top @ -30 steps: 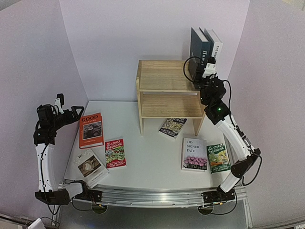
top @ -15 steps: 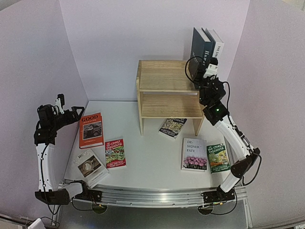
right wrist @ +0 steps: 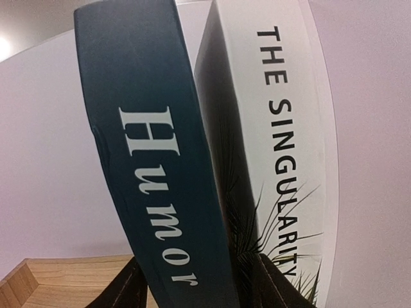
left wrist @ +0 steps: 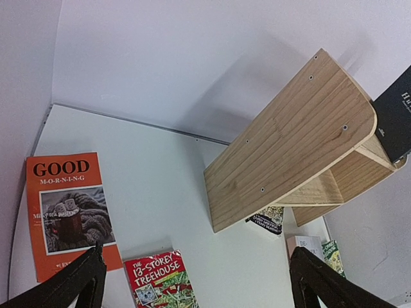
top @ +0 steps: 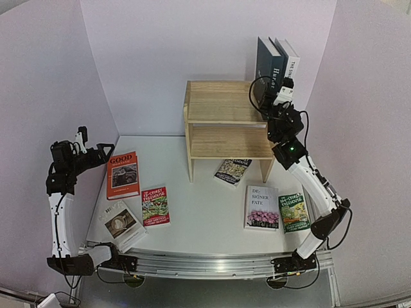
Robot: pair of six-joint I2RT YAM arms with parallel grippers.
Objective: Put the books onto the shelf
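Observation:
The wooden shelf (top: pixel 221 106) (left wrist: pixel 289 154) stands at the back of the table. On the right end of its top stand a dark teal "Humor" book (top: pixel 268 67) (right wrist: pixel 160 160) and, right of it, a white "Singularity" book (top: pixel 292 64) (right wrist: pixel 282 128). My right gripper (top: pixel 280 96) (right wrist: pixel 196 269) is shut on the teal book's lower spine, one finger on each side. The left gripper (top: pixel 95 144) (left wrist: pixel 198 256) hangs open and empty above the table's left side, near an orange book (top: pixel 123 174) (left wrist: pixel 67 212).
Flat on the table lie a red treehouse book (top: pixel 155 205) (left wrist: pixel 160 282), a white book with a cup photo (top: pixel 122 223), a dark patterned book (top: pixel 232 171) under the shelf's front edge, a white "Designer Fate" book (top: pixel 262 207) and a green one (top: pixel 294 212).
The teal book stood about upright half a second ago and now leans slightly left beside the white one. The left arm has not moved.

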